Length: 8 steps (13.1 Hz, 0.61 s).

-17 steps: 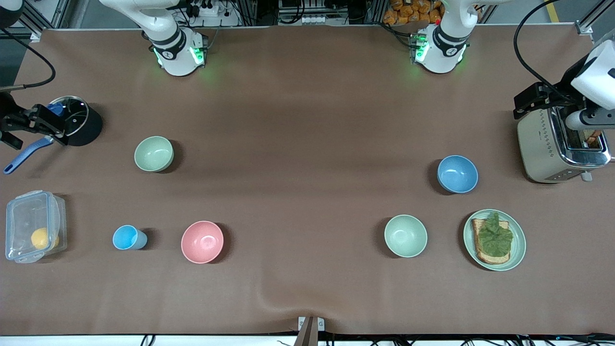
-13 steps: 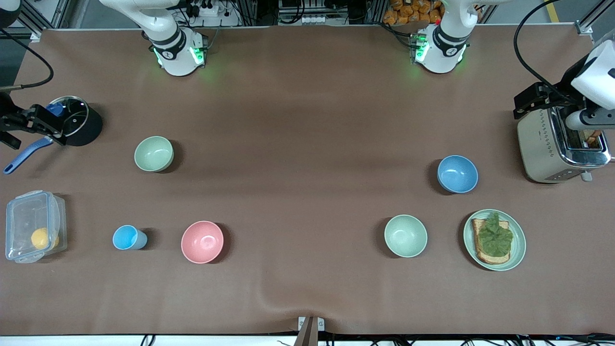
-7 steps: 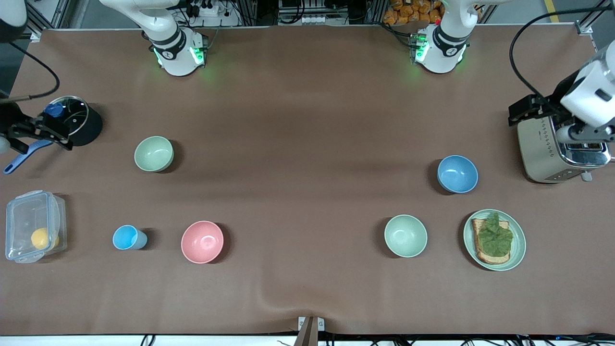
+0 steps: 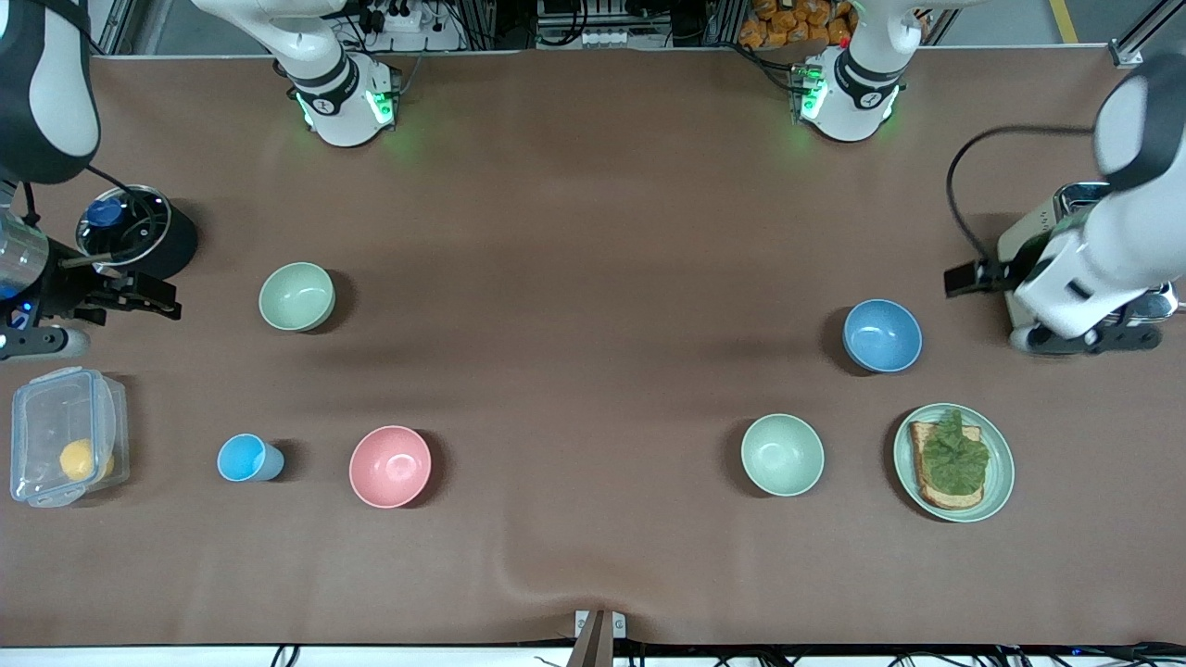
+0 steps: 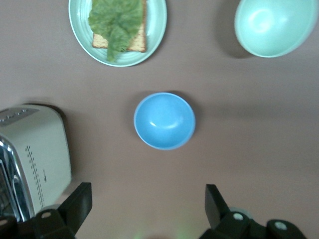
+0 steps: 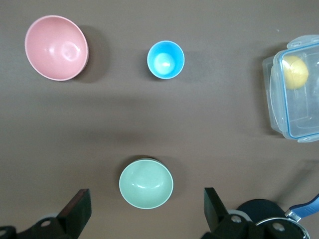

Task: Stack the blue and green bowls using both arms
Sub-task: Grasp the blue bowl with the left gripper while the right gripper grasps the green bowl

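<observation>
The blue bowl (image 4: 882, 334) stands upright toward the left arm's end of the table and shows in the middle of the left wrist view (image 5: 164, 120). The sage-green bowl (image 4: 296, 296) stands toward the right arm's end and also shows in the right wrist view (image 6: 146, 183). My left gripper (image 4: 1084, 340) hangs open and empty high over the toaster (image 4: 1027, 243), beside the blue bowl; its own view shows the toaster by one finger. My right gripper (image 4: 42, 341) is open and empty, up beside the pot; in its own view it (image 6: 147, 200) is high over the green bowl's edge.
A paler mint bowl (image 4: 782, 454) and a plate (image 4: 999, 482) with toast and lettuce lie nearer the front camera than the blue bowl. A pink bowl (image 4: 390, 466), a small blue cup (image 4: 246, 458), a clear lidded box (image 4: 65, 435) and a black pot (image 4: 139, 236) stand at the right arm's end.
Both arms have swung in from the table's ends: the left gripper from the toaster toward the blue bowl, the right gripper from the pot toward the green bowl. The bowls have not moved.
</observation>
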Motion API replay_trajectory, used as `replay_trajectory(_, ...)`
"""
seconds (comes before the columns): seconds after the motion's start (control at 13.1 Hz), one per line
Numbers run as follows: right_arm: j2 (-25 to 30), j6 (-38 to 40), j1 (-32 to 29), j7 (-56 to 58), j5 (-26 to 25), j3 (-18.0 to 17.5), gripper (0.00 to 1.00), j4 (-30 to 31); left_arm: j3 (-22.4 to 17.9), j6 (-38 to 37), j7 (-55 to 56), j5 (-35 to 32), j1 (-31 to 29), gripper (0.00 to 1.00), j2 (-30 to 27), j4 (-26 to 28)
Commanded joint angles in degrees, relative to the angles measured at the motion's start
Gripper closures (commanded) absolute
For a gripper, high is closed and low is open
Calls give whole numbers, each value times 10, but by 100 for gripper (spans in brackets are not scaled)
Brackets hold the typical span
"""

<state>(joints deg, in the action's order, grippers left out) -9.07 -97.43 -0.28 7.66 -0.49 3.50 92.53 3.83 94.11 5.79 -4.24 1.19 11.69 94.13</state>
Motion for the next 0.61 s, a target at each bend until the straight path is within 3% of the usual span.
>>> replay_trajectory(0.0,-6,5,-10,3,-4,-6,0,0,0,124,5,-30,-8,0,-19,122)
replay_trajectory(0.23,-11,-8,-6,3,-4,-6,0,29,-24,299,7,-42,-8,0,-8,237)
replay_trajectory(0.54,-8,-113,-7,30,-4,-6,0,124,-57,407,5,-59,-11,0,44,297)
